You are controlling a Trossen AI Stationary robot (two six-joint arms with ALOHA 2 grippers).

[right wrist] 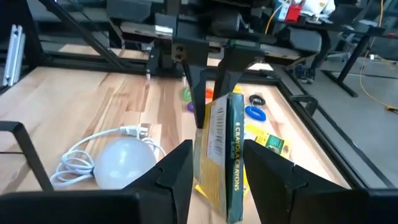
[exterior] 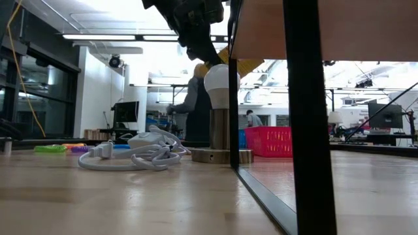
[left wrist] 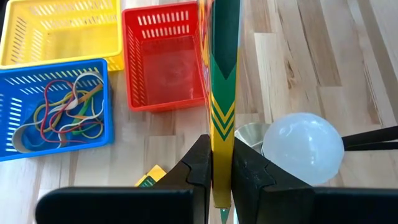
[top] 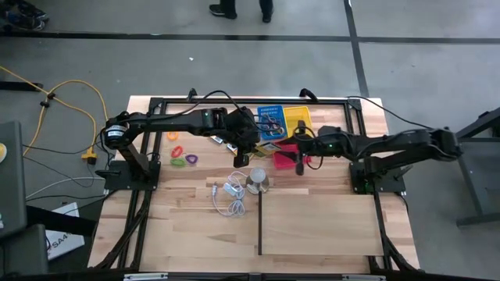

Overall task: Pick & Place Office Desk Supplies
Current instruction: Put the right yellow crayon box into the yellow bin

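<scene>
1. While the high view lays out the whole wooden table (top: 312,218), it shows the baskets only partly: the blue basket (top: 269,121) and yellow basket (top: 298,117) at the far edge, the red basket (top: 287,156) nearer.
2. The left wrist view best shows the blue basket holds coloured rubber bands (left wrist: 62,112), with the red one bare.
3. The left gripper (left wrist: 217,171) is clamped on a yellow-and-green crayon packet (left wrist: 222,93), lifted above the white bulb (left wrist: 303,146).
4. In the right wrist view the right gripper (right wrist: 217,165) stands wide around the same packet, not pinching.
5. Small coloured rings (top: 181,156) lie on the left of the table.
</scene>
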